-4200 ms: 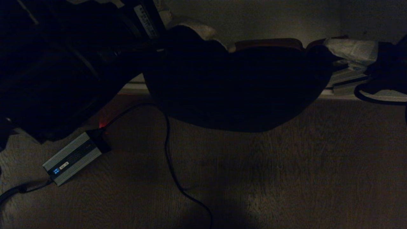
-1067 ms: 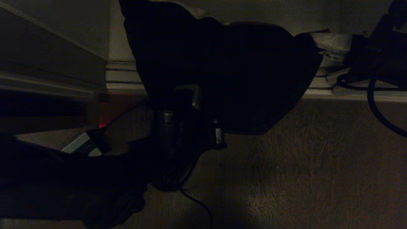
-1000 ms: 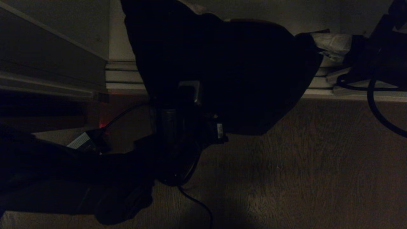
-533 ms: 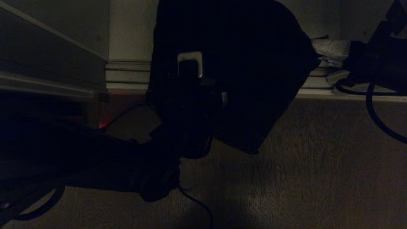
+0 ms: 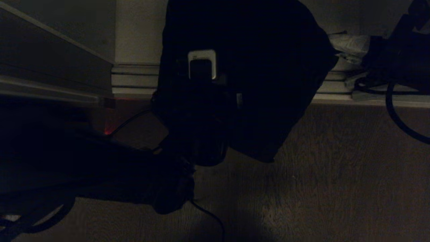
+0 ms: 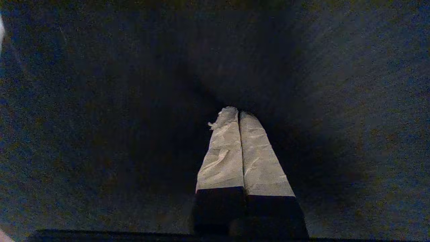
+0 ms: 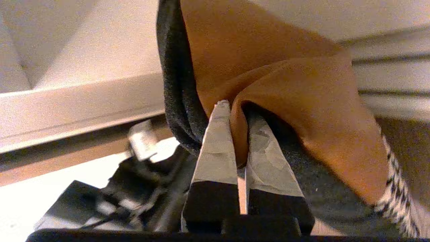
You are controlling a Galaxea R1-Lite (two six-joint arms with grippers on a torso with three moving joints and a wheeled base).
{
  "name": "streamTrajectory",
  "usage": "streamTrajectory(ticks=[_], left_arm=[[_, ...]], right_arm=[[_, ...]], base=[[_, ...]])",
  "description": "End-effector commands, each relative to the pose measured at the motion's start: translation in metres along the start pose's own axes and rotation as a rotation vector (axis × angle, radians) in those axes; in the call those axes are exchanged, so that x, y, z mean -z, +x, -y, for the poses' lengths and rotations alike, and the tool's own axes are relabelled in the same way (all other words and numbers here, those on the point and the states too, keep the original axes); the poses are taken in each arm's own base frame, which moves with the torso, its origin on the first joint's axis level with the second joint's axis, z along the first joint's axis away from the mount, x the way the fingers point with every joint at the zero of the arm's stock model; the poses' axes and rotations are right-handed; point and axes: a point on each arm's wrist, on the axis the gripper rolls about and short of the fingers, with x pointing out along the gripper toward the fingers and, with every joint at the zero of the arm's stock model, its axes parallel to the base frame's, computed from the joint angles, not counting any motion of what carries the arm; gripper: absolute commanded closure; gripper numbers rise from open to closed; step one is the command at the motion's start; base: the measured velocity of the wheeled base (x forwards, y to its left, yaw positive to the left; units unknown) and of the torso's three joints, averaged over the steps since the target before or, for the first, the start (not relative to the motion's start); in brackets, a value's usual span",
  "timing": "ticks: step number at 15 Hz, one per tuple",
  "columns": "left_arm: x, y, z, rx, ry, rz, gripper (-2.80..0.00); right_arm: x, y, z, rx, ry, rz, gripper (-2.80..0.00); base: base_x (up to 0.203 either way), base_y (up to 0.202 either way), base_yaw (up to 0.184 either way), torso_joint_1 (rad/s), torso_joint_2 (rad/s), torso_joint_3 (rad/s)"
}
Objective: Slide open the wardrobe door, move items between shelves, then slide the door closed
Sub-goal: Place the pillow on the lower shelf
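Cushions (image 5: pixel 268 84): head view; a dark mass hangs above the wood floor (image 5: pixel 336 174), before the ribbed floor track (image 5: pixel 134 79).
Left gripper (image 5: pixel 201 67): head view; set against the dark cushion's near face, left of centre, apparently to steady it.
Left gripper, wrist view (image 6: pixel 239 116): fingers pressed together, tips against black fabric (image 6: pixel 100 101); no fold visible between them.
Right gripper (image 7: pixel 239 134): right wrist view; fingers clamped on a fold of brown fabric (image 7: pixel 285 84), beside a black edge and houndstooth (image 7: pixel 396 201).
Judgement: the right pinch carries the load for transfer between shelves.
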Motion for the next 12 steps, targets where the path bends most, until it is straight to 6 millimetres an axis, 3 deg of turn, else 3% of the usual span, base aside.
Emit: streamTrajectory(ticks=[1,3,7,10,12], left_arm=[[-0.033,-0.015,0.000,0.026,-0.031,0.030,0.00],[-0.037,-0.041,0.007,0.099,-0.015,-0.032,0.00],[-0.006,-0.078,0.013,0.199,0.045,-0.170,0.00],[0.024,-0.081,0.017,0.204,0.035,-0.242,0.00],[0.050,-0.070,0.009,0.168,0.058,-0.283,0.00]], right_arm=[[-0.005,0.004,-0.001,-0.014,-0.006,0.010,0.00],[-0.006,0.006,-0.001,-0.015,-0.009,0.014,0.00],[-0.009,0.011,0.001,-0.015,-0.012,0.020,0.00],[-0.008,0.011,0.002,-0.014,-0.010,0.018,0.00],[-0.008,0.011,0.002,-0.014,-0.012,0.019,0.00]], base=[[0.000,0.000,0.000,0.000,0.00,0.000],[0.000,0.000,0.000,0.000,0.00,0.000],[0.000,0.000,0.000,0.000,0.00,0.000],[0.000,0.000,0.000,0.000,0.00,0.000],[0.000,0.000,0.000,0.000,0.00,0.000]])
